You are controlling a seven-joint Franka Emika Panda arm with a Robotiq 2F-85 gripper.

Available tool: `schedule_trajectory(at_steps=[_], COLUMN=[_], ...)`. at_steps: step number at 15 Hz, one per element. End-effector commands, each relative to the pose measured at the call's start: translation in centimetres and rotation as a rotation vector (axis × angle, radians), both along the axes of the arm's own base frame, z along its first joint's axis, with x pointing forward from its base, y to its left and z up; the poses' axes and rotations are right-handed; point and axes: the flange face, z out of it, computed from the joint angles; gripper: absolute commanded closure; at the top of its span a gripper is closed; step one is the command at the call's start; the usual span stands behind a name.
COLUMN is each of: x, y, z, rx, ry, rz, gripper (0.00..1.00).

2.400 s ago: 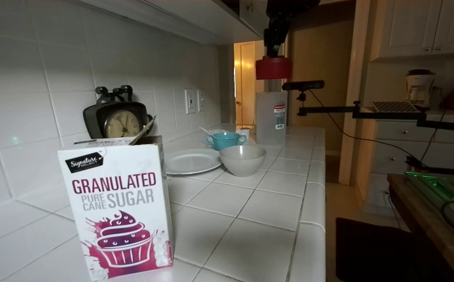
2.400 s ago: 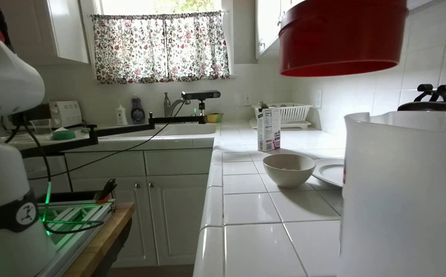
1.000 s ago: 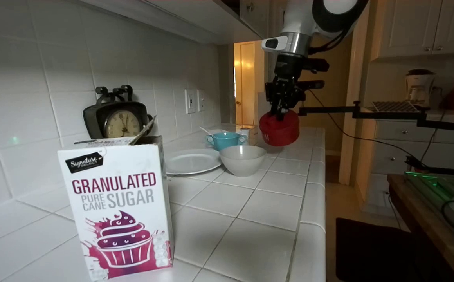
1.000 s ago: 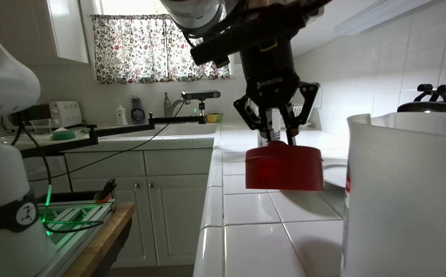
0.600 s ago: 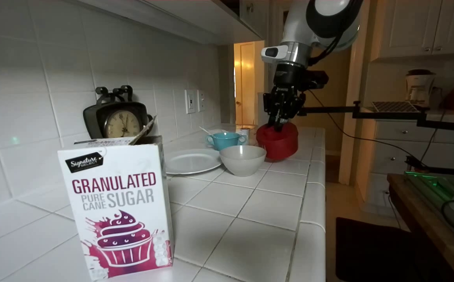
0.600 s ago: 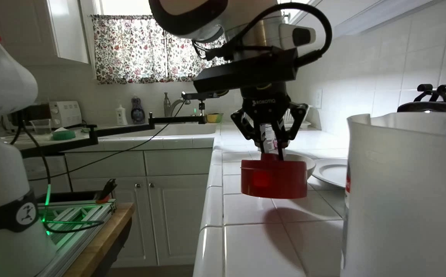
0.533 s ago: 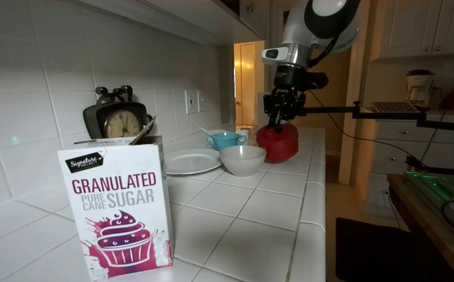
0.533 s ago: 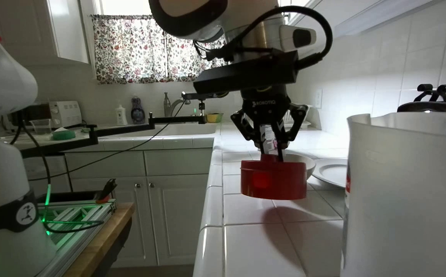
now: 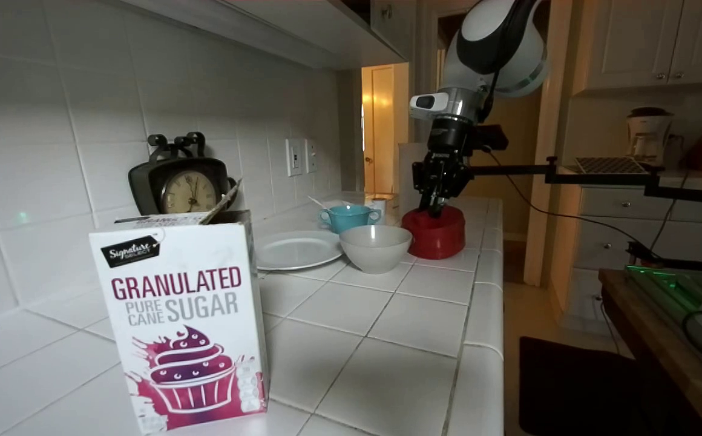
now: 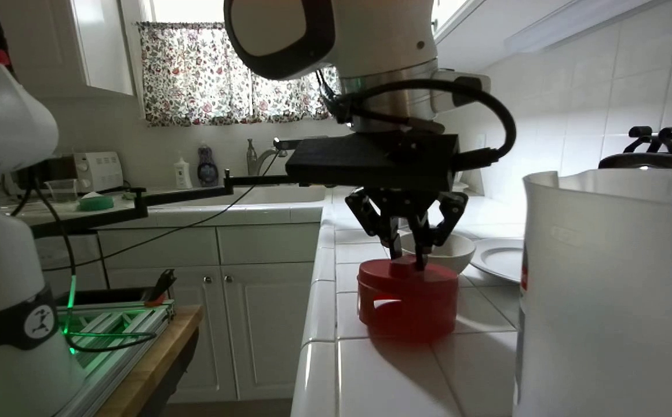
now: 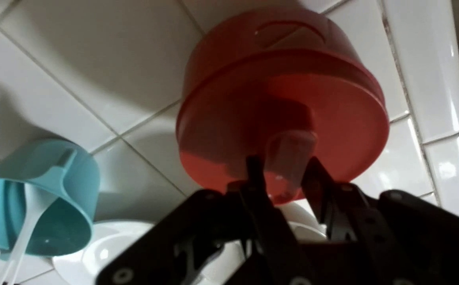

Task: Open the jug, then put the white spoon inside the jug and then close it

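Observation:
The clear jug (image 10: pixel 614 289) stands open at the right of an exterior view; it also shows partly behind my arm (image 9: pixel 410 175). Its round red lid (image 10: pixel 408 301) is on the counter or just touching it, beside the bowl, level in both exterior views. My gripper (image 11: pixel 283 162) is shut on the raised knob of the lid, one finger on each side; it points down from above (image 10: pixel 408 260). The white spoon (image 11: pixel 31 213) leans in a teal two-handled cup (image 11: pixel 51 198), its handle sticking out over the rim.
A pale bowl (image 9: pixel 376 247) stands close beside the lid. A white plate (image 9: pixel 296 249) lies by the bowl. A sugar box (image 9: pixel 181 327) and a dark clock (image 9: pixel 187 181) stand on the counter. The counter's edge (image 9: pixel 487 303) runs near the lid. A cabinet hangs above.
My gripper has carried the red lid from above the jug, away and down to the counter by the bowl. In the last half second the lid has come lower and levelled out.

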Motion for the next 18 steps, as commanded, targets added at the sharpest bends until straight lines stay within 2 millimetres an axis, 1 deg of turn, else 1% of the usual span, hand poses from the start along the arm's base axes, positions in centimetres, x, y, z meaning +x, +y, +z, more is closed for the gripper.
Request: schedule_trajectory(at_steps=[1, 2, 3, 4, 6, 7, 9, 10, 13, 18], x=[0.3, 0.3, 0.4, 0.5, 0.9, 1.1, 1.7, 2.0, 3.4, 7.3], y=[-0.5, -0.6, -0.6, -0.7, -0.7, -0.7, -0.3, -0.2, 0.0, -0.5], z=[-0.4, -0.5, -0.7, -0.6, -0.2, 0.2, 1.5, 2.1, 4.0, 8.2], rx=[-0.017, -0.032, -0.048, -0.065, -0.106, -0.137, -0.174, -0.206, -0.256, -0.324], ry=[-0.035, -0.041, -0.044, -0.053, -0.089, -0.113, -0.142, -0.157, -0.182, -0.215], rz=[0.067, 0.073, 0.071, 0.074, 0.063, 0.06, 0.059, 0.061, 0.034, -0.061], gripper=[0.92, 0.92, 0.57, 0.44, 0.31, 0.22, 0.07, 0.01, 0.0, 0.0])
